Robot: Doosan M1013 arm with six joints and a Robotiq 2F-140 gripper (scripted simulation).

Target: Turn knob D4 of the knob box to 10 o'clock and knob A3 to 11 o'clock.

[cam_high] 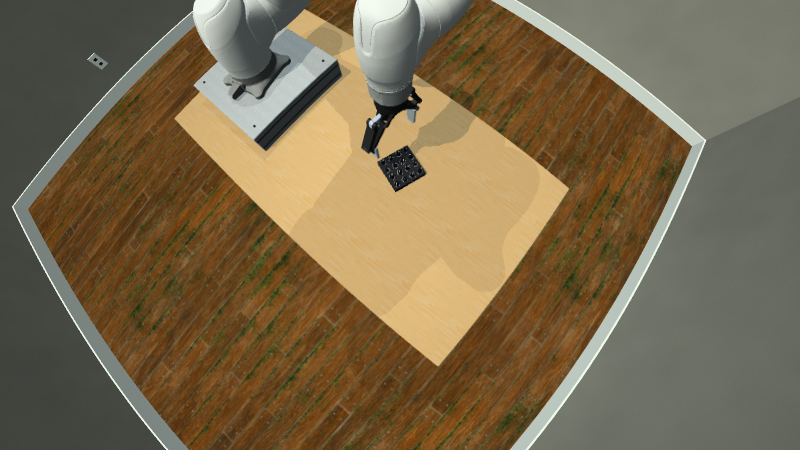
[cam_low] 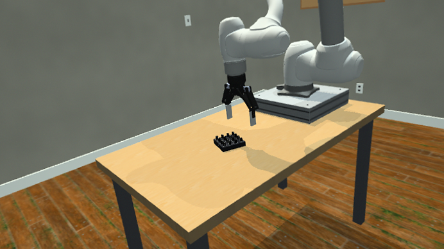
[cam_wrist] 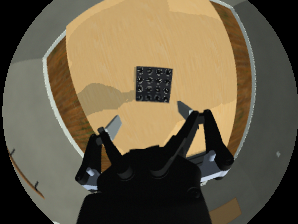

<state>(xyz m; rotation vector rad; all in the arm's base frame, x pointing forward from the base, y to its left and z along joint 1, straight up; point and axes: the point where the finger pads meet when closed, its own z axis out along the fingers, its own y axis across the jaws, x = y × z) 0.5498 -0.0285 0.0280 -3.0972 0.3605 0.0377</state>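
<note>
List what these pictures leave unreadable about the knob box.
- Small black square knob box: knob lines, marks and names too small in all views.
- Its socket side: not discernible, exterior view too coarse.
- Open black two-finger end effector: one finger foreshortened in the top view.

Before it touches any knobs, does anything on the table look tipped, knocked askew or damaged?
Nothing stands out. The knob box sits flat on the table, knobs upward, and the open, empty gripper hangs above it, clear of it.
</note>
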